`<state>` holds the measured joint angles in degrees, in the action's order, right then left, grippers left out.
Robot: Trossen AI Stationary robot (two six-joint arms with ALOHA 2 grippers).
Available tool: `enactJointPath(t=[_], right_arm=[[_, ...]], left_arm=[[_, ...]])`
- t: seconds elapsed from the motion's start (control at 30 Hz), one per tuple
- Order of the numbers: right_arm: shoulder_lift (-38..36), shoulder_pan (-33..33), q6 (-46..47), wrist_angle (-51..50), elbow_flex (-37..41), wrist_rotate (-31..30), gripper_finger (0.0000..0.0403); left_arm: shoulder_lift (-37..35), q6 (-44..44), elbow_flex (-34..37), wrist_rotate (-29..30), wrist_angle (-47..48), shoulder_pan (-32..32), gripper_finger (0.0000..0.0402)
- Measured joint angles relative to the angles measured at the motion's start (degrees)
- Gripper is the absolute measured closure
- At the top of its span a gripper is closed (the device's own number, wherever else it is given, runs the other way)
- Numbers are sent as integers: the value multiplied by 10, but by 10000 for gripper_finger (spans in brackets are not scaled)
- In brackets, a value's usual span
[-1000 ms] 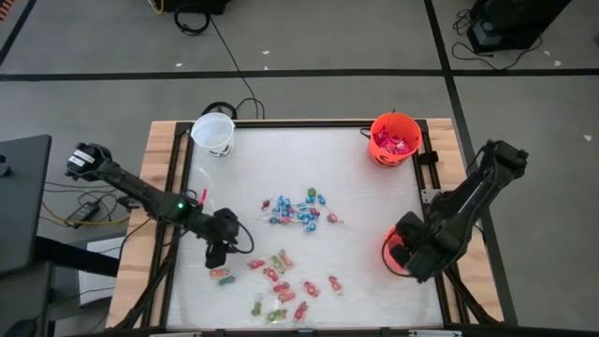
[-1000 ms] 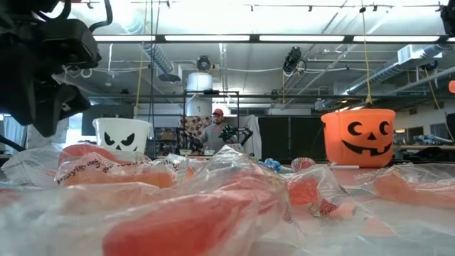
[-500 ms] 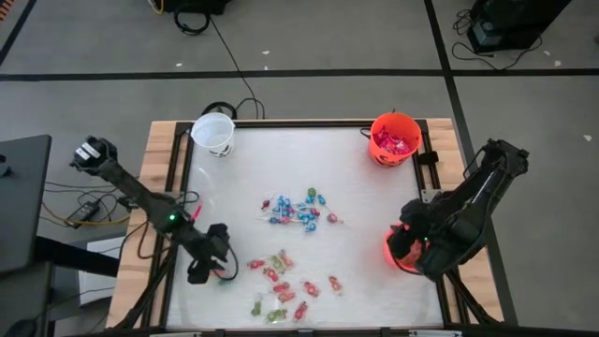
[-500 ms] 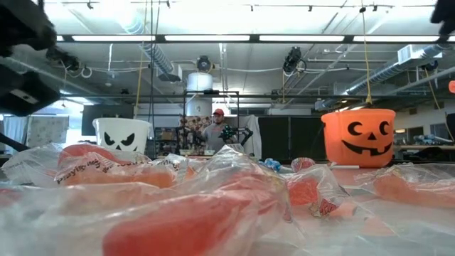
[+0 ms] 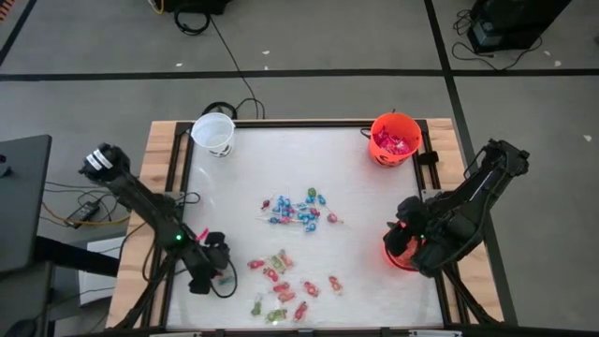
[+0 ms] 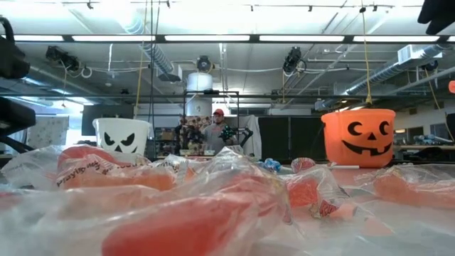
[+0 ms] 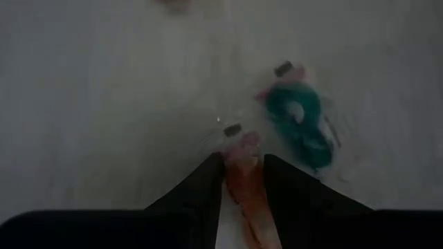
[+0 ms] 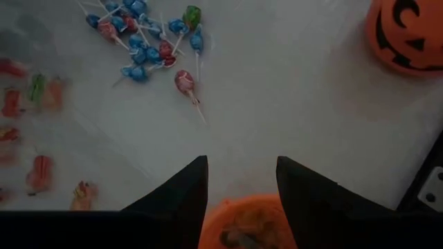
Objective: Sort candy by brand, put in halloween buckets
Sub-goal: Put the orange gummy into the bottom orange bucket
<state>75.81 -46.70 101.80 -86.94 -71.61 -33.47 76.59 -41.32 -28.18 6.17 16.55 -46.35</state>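
Note:
My left gripper (image 5: 211, 270) (image 7: 242, 166) is low over the table's near left part, part open around an orange wrapped candy (image 7: 243, 185). A green wrapped piece (image 7: 299, 123) lies just beyond it. My right gripper (image 5: 401, 236) (image 8: 242, 181) hangs open above the near right orange bucket (image 5: 393, 258) (image 8: 239, 220) and touches nothing. The far right orange bucket (image 5: 394, 139) (image 6: 358, 136) holds red packets. The white bucket (image 5: 213, 133) (image 6: 122, 134) stands at the far left corner. Blue and red lollipops (image 5: 298, 210) (image 8: 149, 43) lie mid-table, and green, orange and pink pieces (image 5: 281, 283) lie nearer the near edge. My left gripper has the orange wrapped candy between its two fingers (image 7: 202, 187), coming from above and pointing down. One end of the candy (image 7: 243, 142) sticks out past the fingertips. I cannot tell whether the candy rests on the table or is lifted off it.
The white table top has a raised black frame (image 5: 159, 187) along its sides. Free surface lies between the lollipops and the two far buckets. Wrapped candy (image 6: 213, 206) lies right in front of the low camera. A person (image 6: 215, 131) stands far off in the room.
My left gripper has moved toward the table's near edge and down, onto the candy at the near left. My right gripper has stayed over the near right bucket, rising and shifting sideways.

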Motion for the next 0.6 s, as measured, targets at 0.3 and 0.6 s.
enactJointPath(t=[0.3, 0.6], right_arm=[[0, 1, -65, 100, 0, -77, 228], [0, 69, -346, 393, 1, -61, 233]], left_arm=[[-3, -41, -13, 55, -12, 5, 386], [-84, 90, -53, 109, -39, 110, 397]])
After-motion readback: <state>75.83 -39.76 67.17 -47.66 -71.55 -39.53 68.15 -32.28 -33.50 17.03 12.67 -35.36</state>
